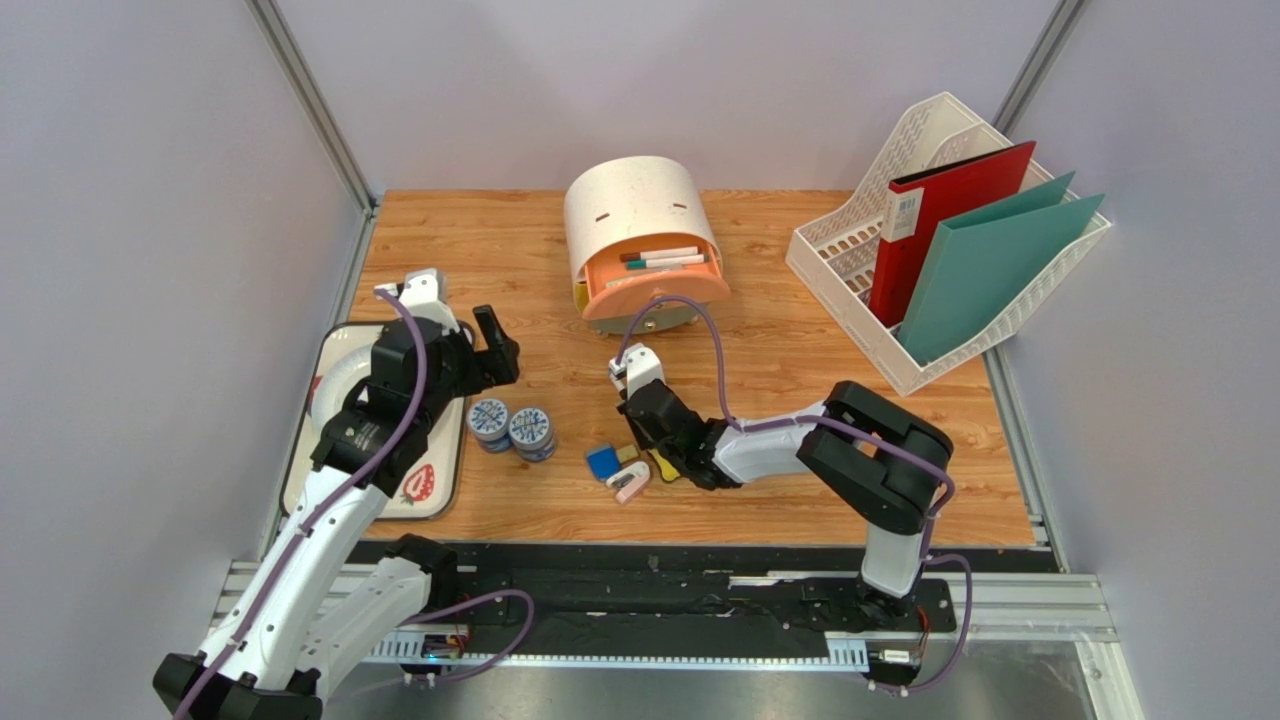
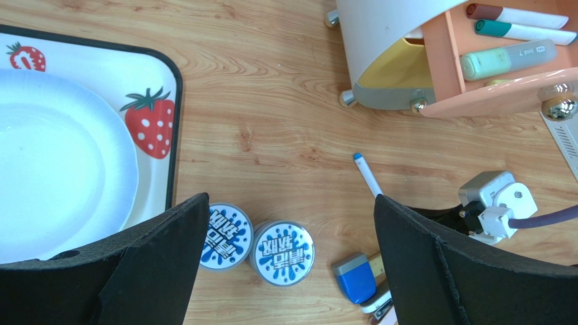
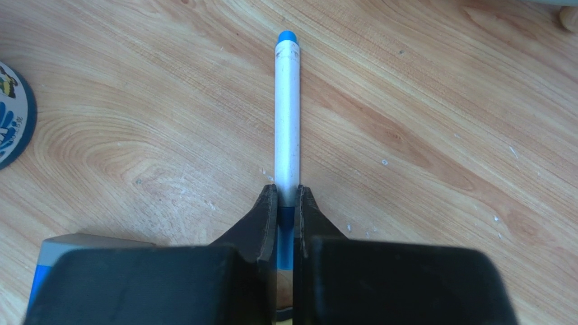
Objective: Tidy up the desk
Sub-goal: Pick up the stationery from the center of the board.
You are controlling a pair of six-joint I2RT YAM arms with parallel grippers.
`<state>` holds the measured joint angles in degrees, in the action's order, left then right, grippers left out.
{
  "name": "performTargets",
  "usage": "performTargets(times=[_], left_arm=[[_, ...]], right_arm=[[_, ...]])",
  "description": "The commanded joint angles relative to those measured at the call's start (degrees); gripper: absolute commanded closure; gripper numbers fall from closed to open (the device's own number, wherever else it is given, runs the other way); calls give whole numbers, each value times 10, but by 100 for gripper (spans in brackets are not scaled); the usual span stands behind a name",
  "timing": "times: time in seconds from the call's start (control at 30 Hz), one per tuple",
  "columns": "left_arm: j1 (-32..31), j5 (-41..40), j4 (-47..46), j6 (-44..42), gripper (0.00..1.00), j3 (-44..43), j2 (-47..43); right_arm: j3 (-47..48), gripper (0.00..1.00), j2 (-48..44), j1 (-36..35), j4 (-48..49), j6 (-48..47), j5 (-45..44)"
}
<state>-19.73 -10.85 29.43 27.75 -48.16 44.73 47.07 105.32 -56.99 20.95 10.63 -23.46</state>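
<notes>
The right gripper has its jaws clenched on just the end of the white pen, which lies on the desk and points to 12 o'clock from the jaws. When lifted, the long part may tip or slip out. Two round tins sit at 9 o'clock and the pen box at 12. The left gripper has its jaws wide apart and empty.

Right wrist view: pen near end hidden between right gripper jaws; tin cut by left edge.
Left wrist view: plate cut by left edge; eraser partly behind left gripper.
</notes>
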Motion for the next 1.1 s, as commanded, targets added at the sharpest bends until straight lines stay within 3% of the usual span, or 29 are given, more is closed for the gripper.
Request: performTargets(times=[0.0,0.47,0.8,0.9,1.07], left_arm=[[5,-3,-1,-6,1,-4,-14],[5,-2,3,-6,1,-11,-16],[5,-7,-3,-4,1,-7,-10],[5,-7,-5,-2,1,-7,-10],[6,-5,-5,1,1,-4,-12]], right_arm=[[0,100,-29,-2,-60,-13,-4],[-1,100,-206,-11,-106,-67,55],[-45,100,-351,-17,-185,-151,226],[-35,100,-373,-17,-216,-163,306],[-1,100,-405,-17,-274,-186,352]])
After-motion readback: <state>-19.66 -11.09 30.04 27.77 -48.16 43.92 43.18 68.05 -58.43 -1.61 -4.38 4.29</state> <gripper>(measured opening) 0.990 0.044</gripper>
